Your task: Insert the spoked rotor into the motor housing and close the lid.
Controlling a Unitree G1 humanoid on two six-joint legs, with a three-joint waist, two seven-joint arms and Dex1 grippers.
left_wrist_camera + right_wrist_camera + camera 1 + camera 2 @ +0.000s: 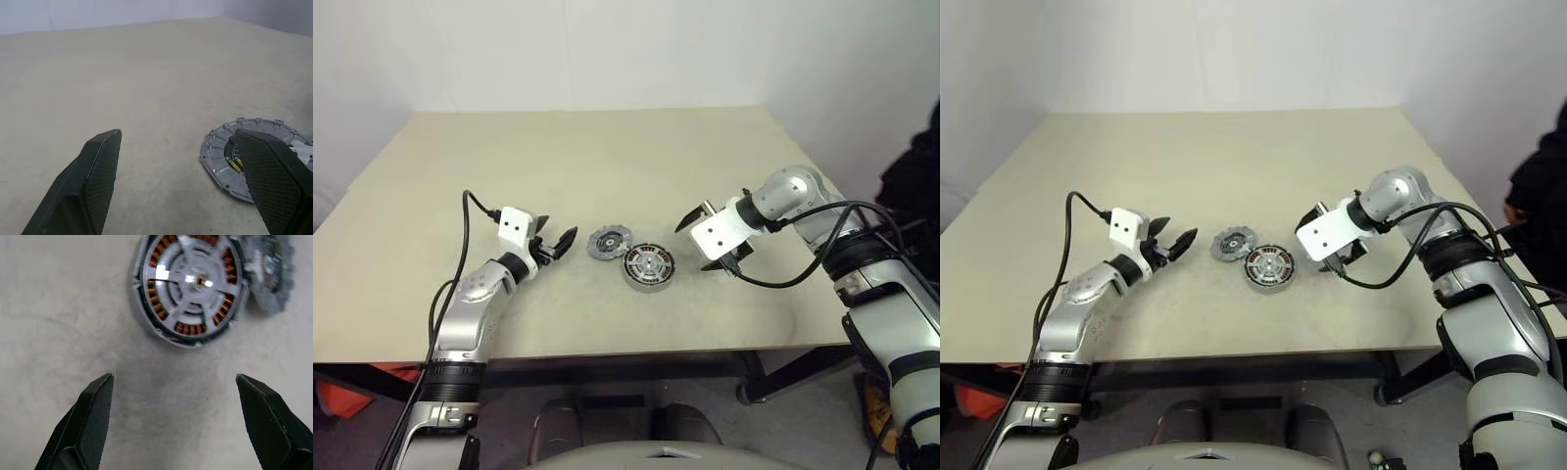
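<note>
On the beige tabletop (pixel 607 157), the motor housing (pixel 648 266) lies flat near the middle, its ring of copper-coloured windings showing, with the shiny spoked rotor (pixel 193 281) already seated inside it. The lid (pixel 608 243) lies just beside the housing, on the robot's left of it, notched rim and dark centre facing up. The left end effector (pixel 555 245) hovers near the lid, fingers spread and empty. The right end effector (pixel 705 240) hangs just beside the housing on its other side, tilted downward, fingers wide apart and holding nothing.
</note>
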